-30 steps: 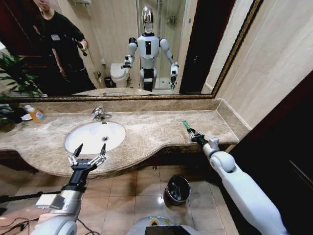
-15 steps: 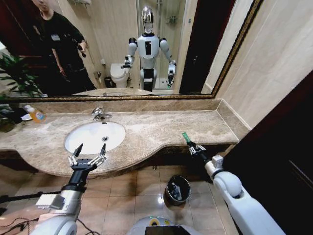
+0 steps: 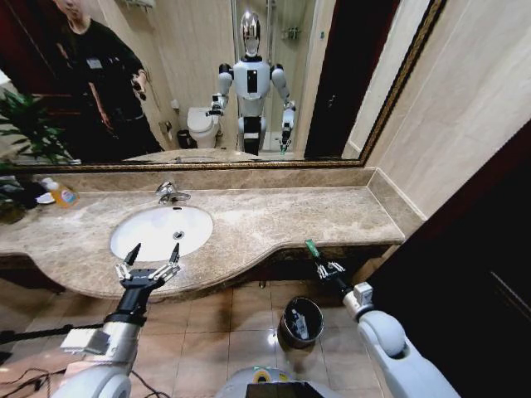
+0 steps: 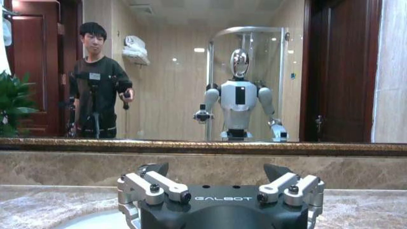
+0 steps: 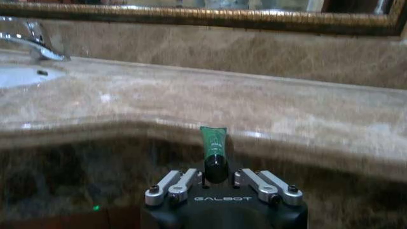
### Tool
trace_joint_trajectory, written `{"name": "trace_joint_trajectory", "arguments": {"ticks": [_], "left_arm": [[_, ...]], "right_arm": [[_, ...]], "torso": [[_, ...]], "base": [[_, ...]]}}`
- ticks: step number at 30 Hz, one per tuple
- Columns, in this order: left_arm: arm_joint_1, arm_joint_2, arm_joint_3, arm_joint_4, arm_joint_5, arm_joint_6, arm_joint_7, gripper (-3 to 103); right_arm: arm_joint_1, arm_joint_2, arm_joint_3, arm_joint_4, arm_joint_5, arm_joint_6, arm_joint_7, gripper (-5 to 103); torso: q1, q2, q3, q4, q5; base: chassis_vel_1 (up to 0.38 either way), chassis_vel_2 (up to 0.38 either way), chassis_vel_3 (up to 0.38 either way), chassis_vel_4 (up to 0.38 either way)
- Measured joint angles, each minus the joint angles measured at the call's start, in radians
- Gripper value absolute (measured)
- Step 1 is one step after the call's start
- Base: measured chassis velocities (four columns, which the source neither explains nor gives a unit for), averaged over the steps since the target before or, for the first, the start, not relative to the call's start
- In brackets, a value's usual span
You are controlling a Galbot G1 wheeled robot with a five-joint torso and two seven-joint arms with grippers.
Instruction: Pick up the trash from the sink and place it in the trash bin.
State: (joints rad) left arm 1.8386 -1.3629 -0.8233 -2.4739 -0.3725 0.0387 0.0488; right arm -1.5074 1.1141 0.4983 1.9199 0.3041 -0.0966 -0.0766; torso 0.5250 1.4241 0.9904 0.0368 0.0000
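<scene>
One green tube [image 5: 214, 143] with a black cap, clamped in the right claw [image 3: 322, 264] above one black trash bin [image 3: 301, 320]; left claw [image 3: 149, 264] spread wide, empty, beside the sink [image 3: 161, 231].

Below the right gripper [image 3: 324, 267] and its green tube [image 3: 311, 248], open air runs to the bin [image 3: 302, 321]. The countertop [image 3: 274, 217] edge stands just ahead of its fingers.

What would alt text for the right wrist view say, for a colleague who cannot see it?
The right gripper is shut on a small green tube with a black cap, held in front of the edge of the beige marble countertop. Farther off are the white sink and its chrome faucet.
</scene>
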Motion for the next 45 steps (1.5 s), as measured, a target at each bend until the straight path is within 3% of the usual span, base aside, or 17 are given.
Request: {"name": "trace_joint_trajectory", "arguments": {"ticks": [11,20,37,45], "left_arm": [[0.0,0.0,0.0,0.0,0.0,0.0,0.0,100],[0.0,0.0,0.0,0.0,0.0,0.0,0.0,100],[0.0,0.0,0.0,0.0,0.0,0.0,0.0,100],[0.0,0.0,0.0,0.0,0.0,0.0,0.0,100]], "right_arm": [[-0.045,0.053,0.004,-0.189,-0.067,0.116,-0.063,20],[-0.024,0.103,-0.019,-0.317,-0.092,0.12,-0.051,20],[0.076,0.21,-0.033,-0.593,-0.23,0.136,-0.073,20],[0.118,0.27,-0.031,-0.721,-0.281,0.187,-0.071,20]], "torso": [[0.0,0.0,0.0,0.0,0.0001],[0.0,0.0,0.0,-0.0001,-0.0003],[0.0,0.0,0.0,0.0,0.0],[0.0,0.0,0.0,0.0,0.0001]], "base": [[0.0,0.0,0.0,0.0],[0.0,0.0,0.0,0.0],[0.0,0.0,0.0,0.0],[0.0,0.0,0.0,0.0]]}}
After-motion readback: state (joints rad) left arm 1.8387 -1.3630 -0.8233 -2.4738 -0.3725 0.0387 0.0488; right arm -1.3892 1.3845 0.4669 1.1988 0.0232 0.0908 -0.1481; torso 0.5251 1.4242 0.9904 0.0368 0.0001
